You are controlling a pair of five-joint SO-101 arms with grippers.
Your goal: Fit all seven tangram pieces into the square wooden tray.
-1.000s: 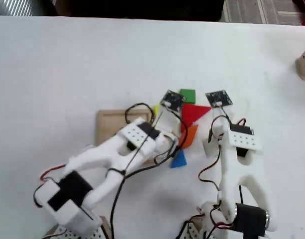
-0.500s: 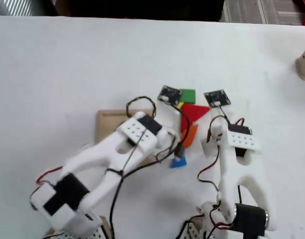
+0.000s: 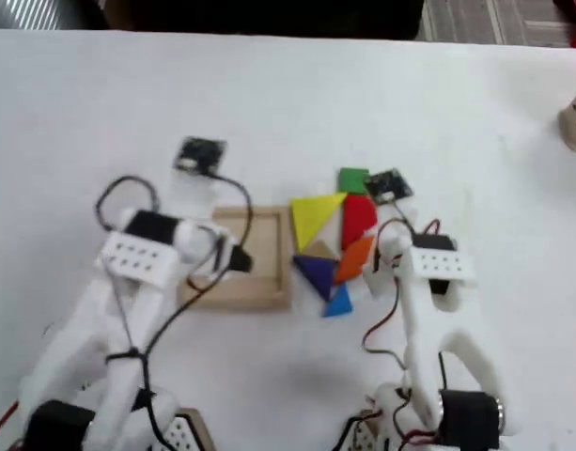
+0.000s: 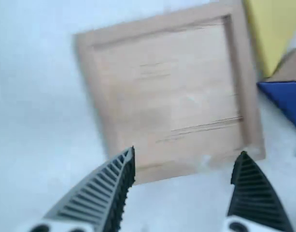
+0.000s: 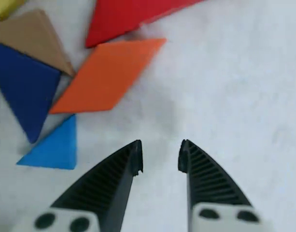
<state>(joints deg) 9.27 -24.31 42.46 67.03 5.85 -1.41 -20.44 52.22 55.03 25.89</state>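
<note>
In the high view, the 2 arms rise from the bottom edge of the frame, 1 at lower left and 1 at lower right, over the white worktop.

In the left wrist view, the left gripper hangs with its fingers spread wide above the near rim of the square wooden tray, whose bed shows bare wood. In the right wrist view, the right gripper hovers over bare worktop with its fingers parted by a narrow gap and nothing between them. The light blue triangle lies just beside its tip.

All 7 pieces lie in a tight cluster on the worktop just right of the tray, near the frame's centre. The light blue triangle is lowest. Above it sit the dark blue triangle and the orange parallelogram, with the tan triangle between them. Higher still are the yellow triangle, just beside the tray's right rim, and the red triangle. The green square tops the cluster.

At the far right edge stands a pale block with holes.
</note>
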